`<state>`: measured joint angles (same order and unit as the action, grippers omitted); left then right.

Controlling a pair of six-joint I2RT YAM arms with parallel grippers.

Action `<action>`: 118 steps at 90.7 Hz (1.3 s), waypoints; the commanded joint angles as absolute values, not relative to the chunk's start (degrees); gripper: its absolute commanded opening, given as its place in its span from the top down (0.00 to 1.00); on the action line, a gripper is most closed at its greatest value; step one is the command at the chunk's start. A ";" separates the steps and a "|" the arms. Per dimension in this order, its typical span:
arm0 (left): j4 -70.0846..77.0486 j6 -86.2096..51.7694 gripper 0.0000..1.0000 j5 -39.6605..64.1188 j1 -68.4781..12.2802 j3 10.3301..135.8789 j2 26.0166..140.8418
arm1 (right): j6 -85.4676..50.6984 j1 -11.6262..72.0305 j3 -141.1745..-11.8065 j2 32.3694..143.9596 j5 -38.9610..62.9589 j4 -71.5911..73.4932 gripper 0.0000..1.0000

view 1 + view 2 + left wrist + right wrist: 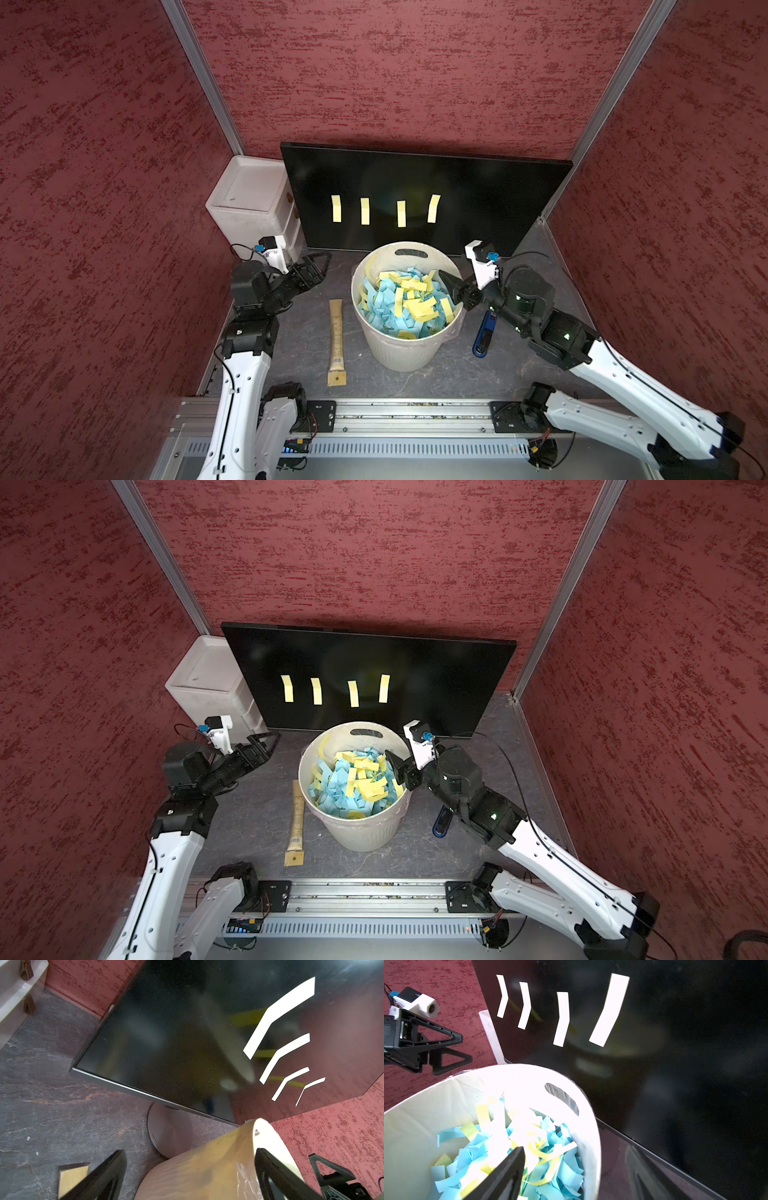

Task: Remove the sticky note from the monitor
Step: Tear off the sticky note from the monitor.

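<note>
Monitor (pixel 478 191) stands beyond both grippers in both top views, four yellow sticky notes (pixel 365 211) on its face; right gripper (pixel 448 284) hangs over the bin (pixel 399 349). Left wrist: left gripper (pixel 191 1151) gapes wide, empty. Right wrist: both fingers show, spread apart.

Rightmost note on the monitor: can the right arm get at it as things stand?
Probably yes. The right gripper hangs open over the bin, below that note on the monitor, with nothing standing between them.

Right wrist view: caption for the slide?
White bin of blue and yellow paper strips before the monitor, which bears four sticky notes.
</note>
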<state>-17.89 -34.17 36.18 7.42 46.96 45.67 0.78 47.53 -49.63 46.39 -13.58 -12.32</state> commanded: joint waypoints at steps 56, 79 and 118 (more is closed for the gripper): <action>-9.84 -46.18 0.10 39.61 5.22 57.20 55.39 | 6.29 46.57 -38.97 31.09 -29.40 0.19 0.02; -9.35 -46.27 0.18 37.54 2.48 61.31 60.06 | 5.80 46.58 -39.02 27.81 -30.21 -1.28 0.02; -7.76 -45.91 0.35 33.80 -0.09 64.06 64.68 | 6.15 46.58 -38.41 26.94 -30.60 -0.18 0.02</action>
<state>-9.76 -46.50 35.48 0.25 62.24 64.38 6.28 46.94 -38.50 27.75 -29.26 -1.52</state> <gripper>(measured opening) 0.669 0.983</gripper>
